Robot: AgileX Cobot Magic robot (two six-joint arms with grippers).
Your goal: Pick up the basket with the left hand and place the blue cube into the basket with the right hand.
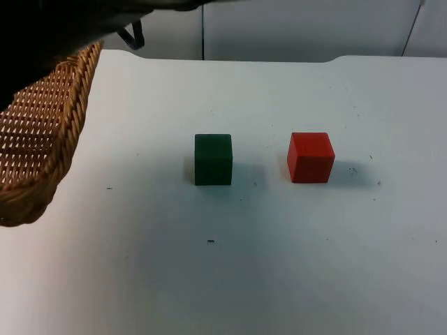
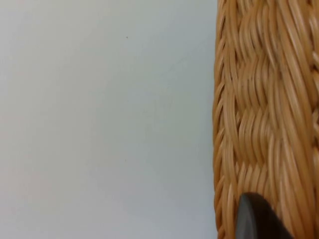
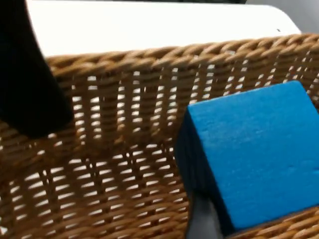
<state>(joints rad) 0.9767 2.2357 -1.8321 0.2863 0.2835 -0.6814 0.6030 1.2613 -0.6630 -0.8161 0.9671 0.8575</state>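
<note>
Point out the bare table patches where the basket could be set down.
The widest bare stretch of the white table top lies in front of the dark green cube and the red cube. Another runs behind them up to the grey partition wall. The left edge is crowded by the lifted woven wicker basket.

Basket (image 1: 42, 146): tan-brown wicker, tightly woven rim, open lattice walls. Blue cube (image 3: 254, 159): bright, plain blue. Green cube (image 1: 213, 159): dark, uniform green. Red cube (image 1: 311, 157): vivid red, slightly paler top face. Surface (image 1: 279, 265): white, faintly speckled with small dark marks.
</note>
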